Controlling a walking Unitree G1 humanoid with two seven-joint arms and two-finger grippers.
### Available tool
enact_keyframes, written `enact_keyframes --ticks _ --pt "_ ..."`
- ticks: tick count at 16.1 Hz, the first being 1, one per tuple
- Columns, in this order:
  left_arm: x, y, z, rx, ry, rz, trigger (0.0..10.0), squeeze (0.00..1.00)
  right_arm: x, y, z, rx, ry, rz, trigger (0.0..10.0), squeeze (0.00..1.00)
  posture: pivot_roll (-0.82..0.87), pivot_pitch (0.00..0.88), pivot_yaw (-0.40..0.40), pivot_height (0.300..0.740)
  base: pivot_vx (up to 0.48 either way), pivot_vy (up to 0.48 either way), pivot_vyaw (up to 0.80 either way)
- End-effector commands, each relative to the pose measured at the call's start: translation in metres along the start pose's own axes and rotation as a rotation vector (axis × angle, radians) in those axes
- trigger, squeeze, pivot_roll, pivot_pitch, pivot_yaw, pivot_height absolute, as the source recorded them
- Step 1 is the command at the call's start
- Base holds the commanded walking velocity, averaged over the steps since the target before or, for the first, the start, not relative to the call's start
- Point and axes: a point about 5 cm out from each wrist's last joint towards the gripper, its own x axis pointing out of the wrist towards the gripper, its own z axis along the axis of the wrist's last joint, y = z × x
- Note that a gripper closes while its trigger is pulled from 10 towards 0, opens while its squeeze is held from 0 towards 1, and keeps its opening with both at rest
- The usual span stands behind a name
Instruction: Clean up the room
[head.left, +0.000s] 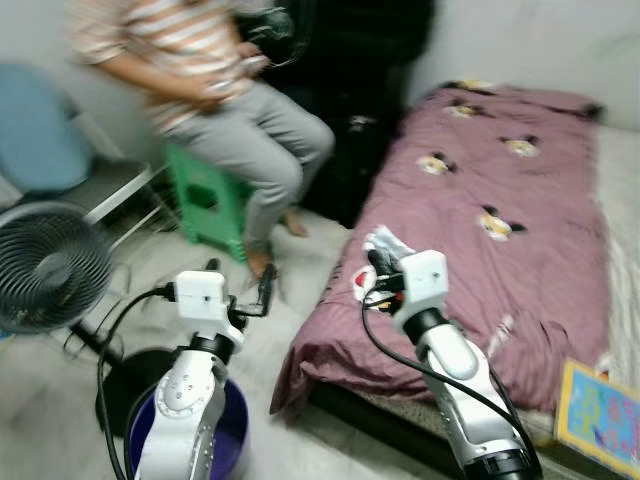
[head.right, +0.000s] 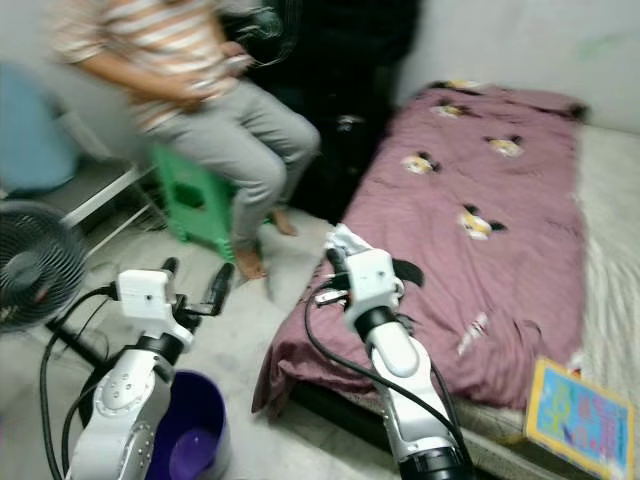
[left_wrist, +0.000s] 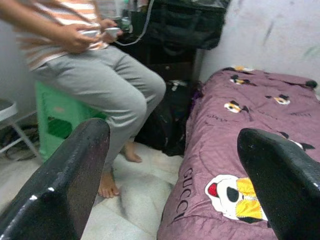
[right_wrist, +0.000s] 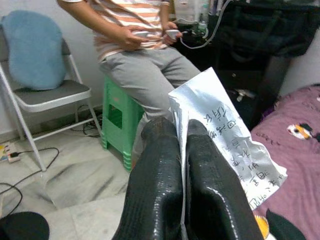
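Observation:
A crumpled white sheet of paper (right_wrist: 220, 132) with handwriting is pinched between the black fingers of my right gripper (right_wrist: 182, 145), which is shut on it. In the eye views that gripper (head.left: 380, 260) hangs over the near left edge of the purple bedspread (head.left: 500, 180), the paper (head.left: 385, 240) sticking up from it. My left gripper (head.left: 240, 290) is open above the floor, beside the bed's corner, over a purple bin (head.left: 235, 425). Its two fingers (left_wrist: 65, 175) stand wide apart with nothing between them.
A person in a striped shirt (head.left: 200, 70) sits on a green stool (head.left: 210, 205) ahead. A black floor fan (head.left: 45, 265) stands at the left, a folding chair with a blue cushion (right_wrist: 35, 52) behind it. A colourful book (head.left: 600, 415) lies on the bed's near right corner.

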Motion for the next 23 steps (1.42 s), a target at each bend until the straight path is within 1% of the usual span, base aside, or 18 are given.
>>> enact_keyframes --ticks 1,10,12,14,18,21,22,23 --pt "0.000 0.005 0.003 0.017 -0.005 0.016 10.0 0.00 0.003 0.006 0.006 0.005 -0.025 0.018 10.0 0.00 -0.01 0.013 0.019 0.740 0.000 0.000 0.80" --pt "0.000 0.005 0.002 0.021 -0.004 0.012 10.0 0.00 0.005 0.009 0.006 0.000 -0.034 0.035 10.0 0.00 0.00 0.000 0.018 0.740 0.000 0.000 0.80" --pt "-0.001 0.005 0.003 0.033 -0.012 0.021 10.0 0.00 0.005 0.009 0.004 0.008 -0.032 0.038 10.0 0.00 0.02 0.000 0.016 0.740 0.000 0.000 0.36" --pt "-0.003 0.010 0.005 0.050 -0.017 0.036 10.0 0.00 0.009 0.009 0.002 0.010 -0.027 0.039 10.0 0.00 0.05 0.000 0.012 0.740 0.000 0.000 0.00" --pt "-0.016 0.032 0.007 0.100 -0.022 0.126 10.0 0.00 0.025 0.030 0.006 0.017 -0.043 0.113 10.0 0.00 0.12 0.000 -0.039 0.740 0.000 0.000 0.00" --pt "-0.014 0.041 0.016 0.124 -0.061 0.188 10.0 0.00 0.039 0.036 0.012 0.006 -0.064 0.163 10.0 0.00 0.16 0.000 -0.069 0.740 0.000 0.000 0.00" --pt "-0.015 0.046 0.020 0.135 -0.073 0.212 10.0 0.00 0.046 0.037 0.016 -0.006 -0.076 0.170 10.0 0.00 0.17 0.000 -0.068 0.740 0.000 0.000 0.00" --pt "-0.017 0.047 0.021 0.138 -0.076 0.223 10.0 0.00 0.048 0.036 0.019 -0.009 -0.083 0.168 10.0 0.00 0.17 0.000 -0.067 0.740 0.000 0.000 0.00"
